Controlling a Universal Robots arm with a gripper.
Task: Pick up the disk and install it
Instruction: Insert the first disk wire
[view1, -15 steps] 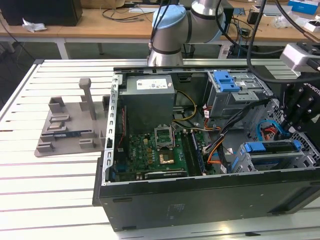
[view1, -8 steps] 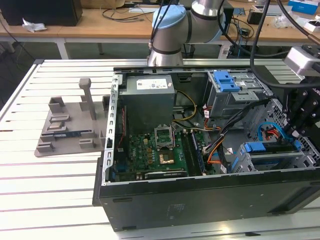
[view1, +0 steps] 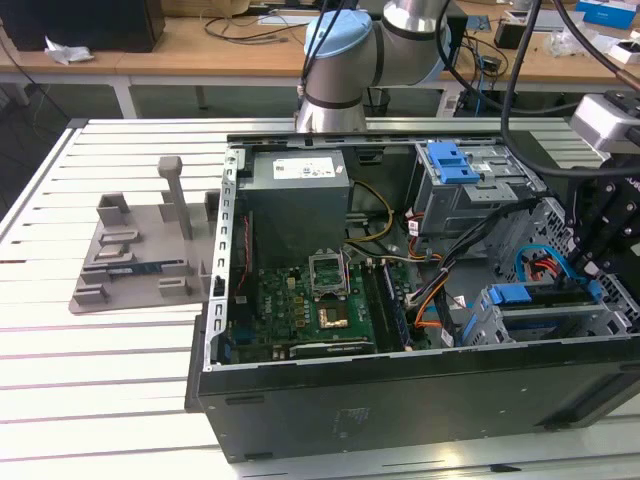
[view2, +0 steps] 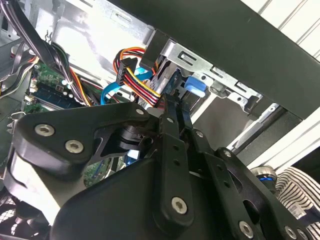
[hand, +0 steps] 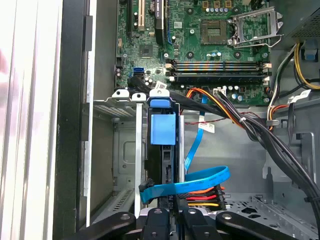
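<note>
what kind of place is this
Probably a robotics lab or test bench: an open computer case lies on a slatted white table, a robot arm stands behind it, and cluttered desks line the back.

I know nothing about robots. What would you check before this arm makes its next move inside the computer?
1. Gripper at the disk: ok. The gripper sits at one end of the disk.
2. Hold on the disk: cannot tell.
3. Disk lined up: ok. It stands on edge inside the drive cage.
4. Cables clear: not ok. The blue flat cable crosses the disk close to the gripper.
5. Disk fully seated: cannot tell.
</note>
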